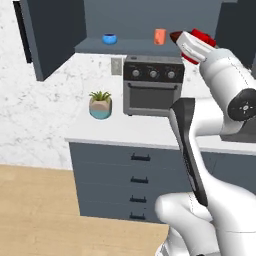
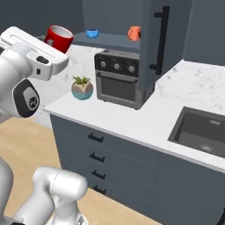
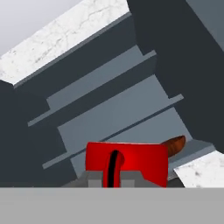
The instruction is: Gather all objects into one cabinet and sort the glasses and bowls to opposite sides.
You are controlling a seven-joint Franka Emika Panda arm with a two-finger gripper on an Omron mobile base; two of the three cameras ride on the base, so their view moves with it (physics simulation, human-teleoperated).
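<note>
a red cup (image 2: pixel 59 38) rides high in the robot's end effector (image 3: pixel 114 173), whose fingers are clamped on the cup's handle, one fingertip (image 3: pixel 113 166) showing dark against the red wall. just beyond the held cup lies the dark reddish-brown bowl (image 3: pixel 174 145), at the near edge of the cabinet shelf (image 1: pixel 130 46). farther along that shelf, off to the end effector's left, stand the orange cup (image 1: pixel 160 36) and then the small blue bowl (image 1: pixel 109 38). below are the toaster oven (image 1: pixel 153 86), a potted plant (image 1: pixel 100 104) and the table (image 1: pixel 115 131). the step in hand appears to be carrying the red cup to the cabinet; the next move calls for setting it beside the orange cup, away from the bowls.
</note>
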